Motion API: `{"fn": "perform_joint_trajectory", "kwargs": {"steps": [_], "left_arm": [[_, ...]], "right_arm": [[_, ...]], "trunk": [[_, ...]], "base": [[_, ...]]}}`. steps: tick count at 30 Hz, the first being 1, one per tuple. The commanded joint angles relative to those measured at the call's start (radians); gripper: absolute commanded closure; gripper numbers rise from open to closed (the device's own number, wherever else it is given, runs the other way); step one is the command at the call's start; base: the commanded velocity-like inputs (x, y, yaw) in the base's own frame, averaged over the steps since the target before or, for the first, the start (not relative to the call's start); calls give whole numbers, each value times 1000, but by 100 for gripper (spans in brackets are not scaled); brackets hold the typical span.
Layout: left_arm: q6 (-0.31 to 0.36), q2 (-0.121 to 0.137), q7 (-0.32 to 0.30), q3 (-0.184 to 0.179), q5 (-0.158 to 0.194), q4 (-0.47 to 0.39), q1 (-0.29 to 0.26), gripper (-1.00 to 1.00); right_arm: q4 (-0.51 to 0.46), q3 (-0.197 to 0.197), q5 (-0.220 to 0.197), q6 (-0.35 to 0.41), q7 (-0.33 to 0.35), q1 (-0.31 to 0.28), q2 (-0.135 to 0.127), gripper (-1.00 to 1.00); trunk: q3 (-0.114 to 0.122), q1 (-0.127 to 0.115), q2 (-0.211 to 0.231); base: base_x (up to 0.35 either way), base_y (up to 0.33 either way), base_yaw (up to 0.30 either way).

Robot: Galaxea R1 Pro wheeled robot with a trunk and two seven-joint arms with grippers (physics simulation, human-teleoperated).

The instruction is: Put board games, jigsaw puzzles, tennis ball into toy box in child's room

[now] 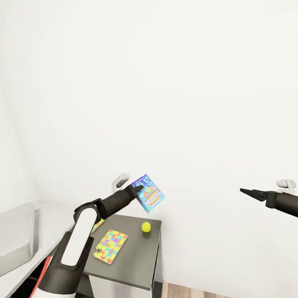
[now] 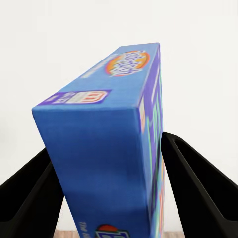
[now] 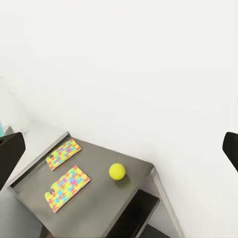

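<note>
Low desk (image 1: 133, 263) sits against the wall, right of the long table (image 1: 44, 233). Ball (image 1: 146, 227) sits near the desk's back right corner. One puzzle box (image 1: 111, 246) lies flat mid-desk, left of and in front of the ball; second puzzle box (image 3: 63, 153) lies behind it along the desk's left edge. Game box (image 1: 148, 193) is up in the air above the desk's back edge, clamped between the left gripper (image 1: 136, 190) fingers. Bin (image 1: 14, 239) sits on the table, far left.

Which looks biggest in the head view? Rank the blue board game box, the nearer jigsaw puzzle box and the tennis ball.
1. Colourful flat jigsaw puzzle box and blue board game box in the left gripper: alike, so unranked; the game box is held up.
2. Small yellow-green tennis ball.
</note>
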Motion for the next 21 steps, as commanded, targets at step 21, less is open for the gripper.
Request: {"fn": "perform_joint_trajectory", "kwargs": {"steps": [21], "left_arm": [[1, -4, 10, -5, 13, -1, 0, 100]], "right_arm": [[1, 47, -5, 6, -2, 0, 1, -100]], "trunk": [[-19, 1, -1]], "base": [[225, 172, 3]]}}
